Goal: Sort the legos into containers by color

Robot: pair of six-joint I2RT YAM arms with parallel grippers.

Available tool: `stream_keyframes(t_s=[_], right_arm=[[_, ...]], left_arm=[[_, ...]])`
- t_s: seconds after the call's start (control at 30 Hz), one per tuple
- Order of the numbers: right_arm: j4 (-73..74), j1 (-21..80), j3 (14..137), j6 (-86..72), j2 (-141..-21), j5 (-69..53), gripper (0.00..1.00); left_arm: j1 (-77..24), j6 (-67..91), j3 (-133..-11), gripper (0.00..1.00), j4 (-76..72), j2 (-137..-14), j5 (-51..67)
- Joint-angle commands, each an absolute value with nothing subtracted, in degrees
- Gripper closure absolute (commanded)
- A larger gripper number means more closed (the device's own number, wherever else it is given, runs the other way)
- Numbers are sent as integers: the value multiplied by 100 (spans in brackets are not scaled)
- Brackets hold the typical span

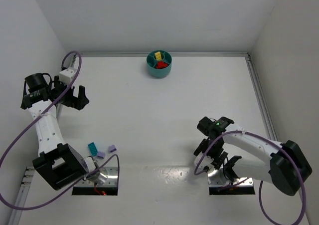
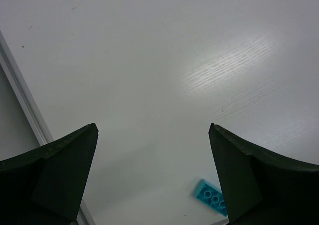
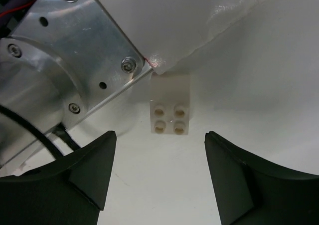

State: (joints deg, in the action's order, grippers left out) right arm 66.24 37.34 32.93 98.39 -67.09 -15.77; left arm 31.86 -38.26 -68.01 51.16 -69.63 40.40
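Bowl (image 1: 151, 65): the divided teal container stands alone at the far middle of the surface (image 1: 149, 115). It holds a yellow brick (image 1: 158, 55) on its far side and a red brick (image 1: 161, 64) just nearer, seemingly in separate compartments, so two colours look sorted.

Loose bricks: a teal brick (image 1: 92, 147) and two pale purple bricks (image 1: 111, 148) lie together well apart from the bowl, on its near left side, close to the left arm's base and yet to be carried over.

Right gripper (image 3: 160, 135): it sits well apart from the bowl on the near right side, turned down and back toward its own arm's base. The jaws are moderately wide and hold nothing.

Pale brick (image 3: 169, 110): a four-stud piece lies studs up just ahead of the right jaws, touching the metal base mount (image 3: 65, 60). Its awkward spot against the mount likely explains the folded-back reach.

Left gripper (image 1: 79, 98): it hangs above bare surface to the bowl's near left, jaws fully wide and empty. The teal brick shows at the lower edge of its wrist view, partly behind one finger, which suggests it is parked ready for that cluster.

Next step, as judged: the right jaws must advance around the pale brick before closing, and the mount leaves little room on one side.
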Motion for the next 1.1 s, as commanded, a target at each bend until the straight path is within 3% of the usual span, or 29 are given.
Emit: stream_keyframes(t_s=[0.0, 0.33, 0.73, 1.07], right_arm=[[6031, 3902, 3033, 9546, -6443, -1539, 28], [5107, 4306, 2900, 8632, -6978, -1336, 36], [5791, 4579, 3023, 8648, -6830, -1441, 45], [5494, 4693, 3050, 8104, -7092, -1441, 51]], left_arm=[[3164, -3727, -6820, 0, 4860, -6952, 4263], [3164, -3727, -6768, 0, 4808, -6952, 4210], [3164, -3665, -6768, 0, 4702, -7110, 4210], [3059, -3428, -6715, 0, 4447, -7181, 4104]])
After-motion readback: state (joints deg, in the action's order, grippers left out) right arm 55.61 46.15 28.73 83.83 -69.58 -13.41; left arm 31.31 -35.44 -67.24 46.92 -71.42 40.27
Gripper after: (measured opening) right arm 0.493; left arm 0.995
